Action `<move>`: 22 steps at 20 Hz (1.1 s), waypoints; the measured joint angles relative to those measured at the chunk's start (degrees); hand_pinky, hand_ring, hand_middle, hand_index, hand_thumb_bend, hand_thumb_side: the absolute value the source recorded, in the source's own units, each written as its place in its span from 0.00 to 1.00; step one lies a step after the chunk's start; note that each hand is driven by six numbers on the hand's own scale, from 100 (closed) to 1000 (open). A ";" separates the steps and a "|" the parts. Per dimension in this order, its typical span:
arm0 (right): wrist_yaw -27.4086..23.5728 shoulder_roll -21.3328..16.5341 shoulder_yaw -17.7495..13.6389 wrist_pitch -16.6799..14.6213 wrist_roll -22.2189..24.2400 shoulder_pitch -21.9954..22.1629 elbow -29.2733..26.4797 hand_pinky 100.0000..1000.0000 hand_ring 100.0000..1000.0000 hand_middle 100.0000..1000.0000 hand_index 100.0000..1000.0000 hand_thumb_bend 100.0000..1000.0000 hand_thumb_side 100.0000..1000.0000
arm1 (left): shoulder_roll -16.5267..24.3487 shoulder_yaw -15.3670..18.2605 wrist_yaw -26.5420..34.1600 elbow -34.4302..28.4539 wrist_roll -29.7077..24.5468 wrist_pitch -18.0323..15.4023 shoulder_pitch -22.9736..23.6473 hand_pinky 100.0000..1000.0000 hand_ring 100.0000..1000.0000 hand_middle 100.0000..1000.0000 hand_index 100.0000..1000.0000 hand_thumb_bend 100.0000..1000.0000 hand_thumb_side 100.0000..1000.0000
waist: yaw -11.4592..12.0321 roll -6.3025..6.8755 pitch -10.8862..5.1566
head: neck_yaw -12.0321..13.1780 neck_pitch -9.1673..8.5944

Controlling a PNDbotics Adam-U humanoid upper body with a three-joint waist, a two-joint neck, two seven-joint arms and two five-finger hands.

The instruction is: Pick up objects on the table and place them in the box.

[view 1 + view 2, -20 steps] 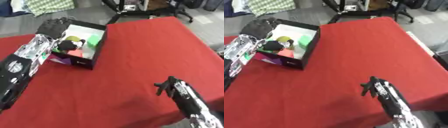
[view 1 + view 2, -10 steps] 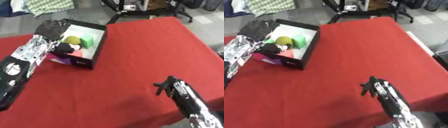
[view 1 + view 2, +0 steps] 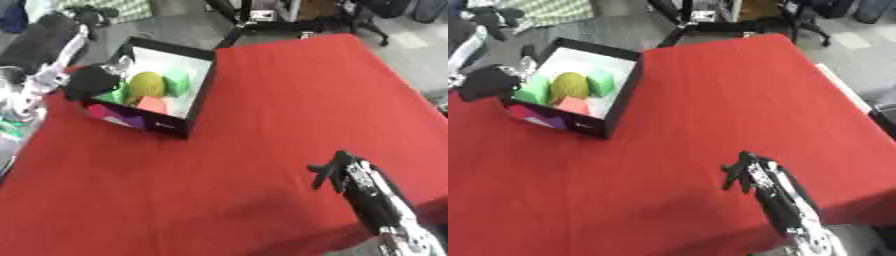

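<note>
Left hand (image 3: 87, 80), fingers state unclear, sits at the left wall of the black open-top cardboard box (image 3: 203, 90) near the red tablecloth's (image 3: 289, 100) far-left corner. Inside: yellow-green ball (image 3: 147, 84), green block (image 3: 177, 80), salmon block (image 3: 153, 104). Right hand (image 3: 337, 167), near edge, looks loosely open, well away, so left is nearer.

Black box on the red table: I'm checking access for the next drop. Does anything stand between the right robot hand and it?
Nothing visible: only bare red tablecloth lies between the right robot hand and the black box.

A black box (image 3: 619, 102) on the red table (image 3: 710, 100) holds green, yellow-green and pink objects.
</note>
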 measured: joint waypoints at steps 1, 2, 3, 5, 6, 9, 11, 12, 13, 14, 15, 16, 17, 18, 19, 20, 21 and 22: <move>0.10 0.00 -0.06 -0.05 -0.10 0.01 0.00 0.81 0.38 0.12 0.41 0.00 0.71 | -0.07 1.13 4.01 -0.71 2.60 -2.43 2.54 0.79 0.63 0.70 0.91 0.00 0.75 | 0.24 0.00 0.00 | 0.22 0.00; 0.14 0.00 -0.16 -0.05 -0.20 0.03 0.00 0.81 0.38 0.12 0.41 0.00 0.71 | -0.47 2.14 7.22 -1.14 4.95 -4.84 5.01 0.79 0.63 0.69 0.91 0.00 0.75 | 0.54 0.00 0.00 | 0.46 0.00; 0.17 0.01 -0.31 -0.09 -0.31 0.06 0.00 0.81 0.38 0.12 0.41 0.00 0.72 | -1.12 2.92 9.63 -1.33 6.85 -7.10 7.24 0.79 0.62 0.69 0.90 0.00 0.75 | 0.82 0.00 0.00 | 0.69 0.00; 0.24 0.02 -0.51 -0.20 -0.50 0.48 0.00 0.81 0.38 0.12 0.41 0.00 0.72 | -3.44 4.00 12.49 -1.50 9.49 -10.64 10.55 0.79 0.62 0.68 0.89 0.00 0.77 | 1.49 0.00 0.00 | 1.39 0.00; 0.35 0.04 -0.59 -0.23 -0.57 0.58 0.00 0.81 0.38 0.12 0.41 0.00 0.72 | -4.94 4.32 13.14 -1.51 10.27 -11.79 11.71 0.79 0.62 0.68 0.89 0.00 0.78 | 1.74 0.00 -0.01 | 1.93 0.00; 0.63 0.08 -0.71 -0.33 -0.77 0.99 0.00 0.81 0.39 0.12 0.41 0.00 0.72 | -10.00 4.60 13.74 -1.51 11.13 -13.02 13.42 0.78 0.60 0.66 0.88 0.00 0.82 | 1.99 -0.02 -0.04 | 4.13 0.00; 0.69 0.15 -0.72 -0.32 -0.88 1.02 0.00 0.81 0.39 0.12 0.41 0.00 0.75 | -13.22 4.38 13.75 -1.51 11.14 -12.86 14.05 0.78 0.60 0.65 0.88 0.00 0.84 | 2.07 -0.02 -0.04 | 5.76 0.00; 0.72 0.23 -0.73 -0.28 -0.95 1.03 0.00 0.81 0.39 0.12 0.41 0.00 0.75 | -14.57 4.01 13.75 -1.51 11.05 -12.66 14.48 0.78 0.60 0.65 0.88 0.00 0.85 | 2.09 -0.02 -0.04 | 6.57 0.00; 0.76 0.38 -0.75 -0.27 -1.02 1.03 0.00 0.81 0.39 0.12 0.41 0.00 0.75 | -15.73 3.56 13.72 -1.51 10.92 -12.41 14.99 0.78 0.59 0.65 0.88 0.00 0.87 | 2.13 -0.02 -0.04 | 7.33 0.00; 0.86 0.53 -0.77 -0.30 -1.08 1.03 0.00 0.81 0.39 0.12 0.41 0.00 0.75 | -16.76 3.09 13.68 -1.51 10.75 -12.08 15.54 0.78 0.59 0.64 0.88 0.00 0.87 | 2.17 -0.02 -0.04 | 8.06 0.00; 0.92 0.54 -0.84 -0.32 -1.15 1.03 0.00 0.81 0.39 0.12 0.42 0.00 0.74 | -17.56 2.61 13.63 -1.51 10.53 -11.78 15.99 0.77 0.59 0.64 0.88 0.00 0.87 | 2.17 -0.02 -0.04 | 8.64 0.00; 0.96 0.54 -0.89 -0.31 -1.25 1.04 0.00 0.81 0.39 0.12 0.42 0.00 0.73 | -18.12 2.18 13.57 -1.51 10.32 -11.50 16.25 0.77 0.59 0.64 0.88 0.00 0.87 | 2.17 -0.02 -0.04 | 9.11 0.00; 0.98 0.54 -0.92 -0.32 -1.30 1.04 0.00 0.81 0.39 0.12 0.42 0.00 0.75 | -18.52 1.80 13.49 -1.51 10.17 -11.28 16.26 0.77 0.58 0.64 0.87 0.00 0.87 | 2.17 -0.02 -0.04 | 9.50 0.00; 0.98 0.54 -0.96 -0.31 -1.33 1.04 0.00 0.81 0.39 0.12 0.42 0.00 0.76 | -18.77 1.50 13.48 -1.51 10.07 -11.18 16.26 0.77 0.58 0.64 0.87 0.00 0.87 | 2.17 -0.02 -0.04 | 9.88 0.00; 0.99 0.54 -1.02 -0.30 -1.35 1.04 0.00 0.81 0.39 0.12 0.42 0.00 0.75 | -19.00 1.25 13.48 -1.51 10.02 -11.14 16.26 0.77 0.58 0.64 0.87 0.00 0.87 | 2.17 -0.02 -0.04 | 10.20 0.00; 0.99 0.54 -1.04 -0.28 -1.38 1.03 0.00 0.81 0.39 0.12 0.42 0.00 0.74 | -19.07 0.98 13.51 -1.51 9.93 -11.12 16.26 0.77 0.58 0.63 0.87 0.00 0.88 | 2.17 -0.02 -0.04 | 10.45 0.00; 1.01 0.54 -1.04 -0.28 -1.40 1.03 0.00 0.81 0.39 0.12 0.42 0.00 0.73 | -19.07 0.75 13.60 -1.51 9.83 -11.16 16.26 0.77 0.58 0.63 0.87 0.00 0.88 | 2.17 -0.02 -0.04 | 10.54 0.00; 1.04 0.54 -1.05 -0.28 -1.42 1.03 0.00 0.81 0.39 0.12 0.42 0.00 0.73 | -19.08 0.56 13.70 -1.51 9.75 -11.16 16.26 0.77 0.58 0.63 0.87 0.00 0.88 | 2.13 -0.02 -0.04 | 10.55 0.00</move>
